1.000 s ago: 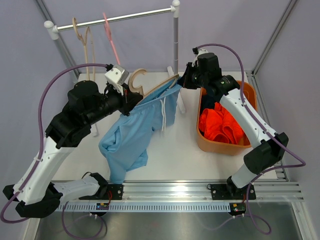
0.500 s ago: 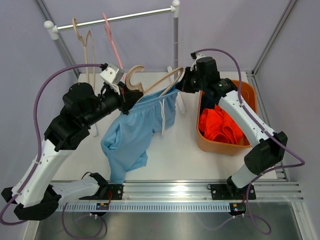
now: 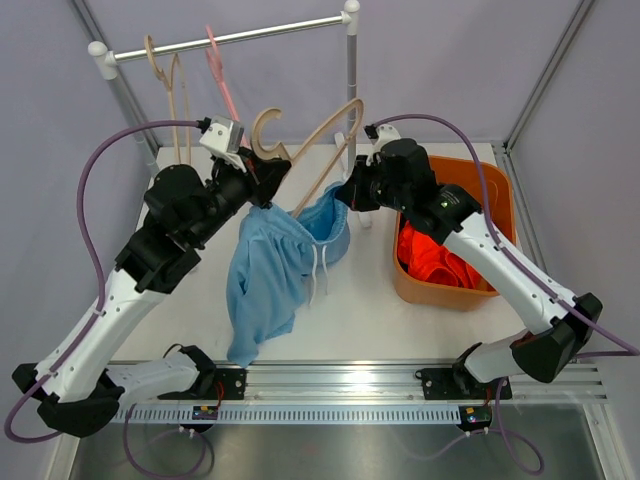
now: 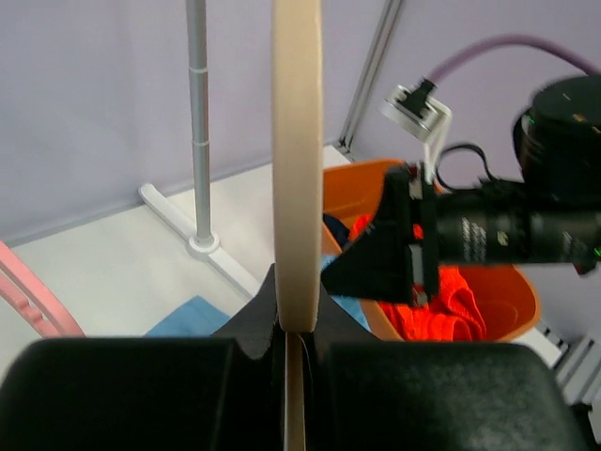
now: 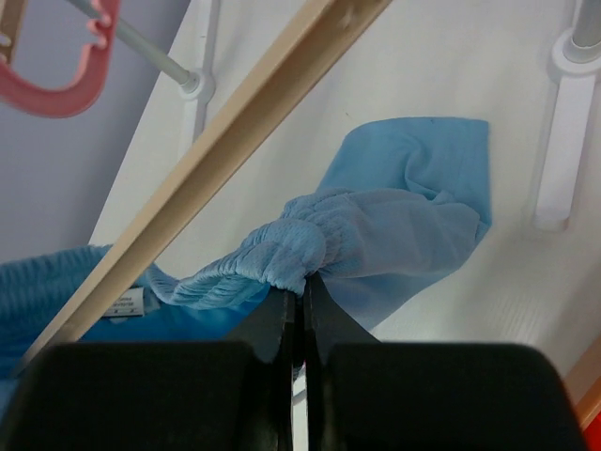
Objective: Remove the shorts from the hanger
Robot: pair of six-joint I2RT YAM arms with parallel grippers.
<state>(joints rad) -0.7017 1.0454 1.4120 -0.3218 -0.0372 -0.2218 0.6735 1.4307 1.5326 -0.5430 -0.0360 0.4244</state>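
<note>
Right tool (image 5: 300, 287) tight on blue shorts (image 5: 376, 225)

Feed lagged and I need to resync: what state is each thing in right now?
blue shorts: bunched, hanging at the hanger's low end, bottom reaching the table.
wooden hanger: tilted steeply, held in the air.
left claw: shut on the wooden hanger.
right claw: shut on the blue shorts' waistband.
orange shorts: crumpled in the basket.
pink hanger: hanging on the rail.

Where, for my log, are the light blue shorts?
The light blue shorts hang centre of the top view, pinched by the right gripper, under the wooden hanger.
</note>
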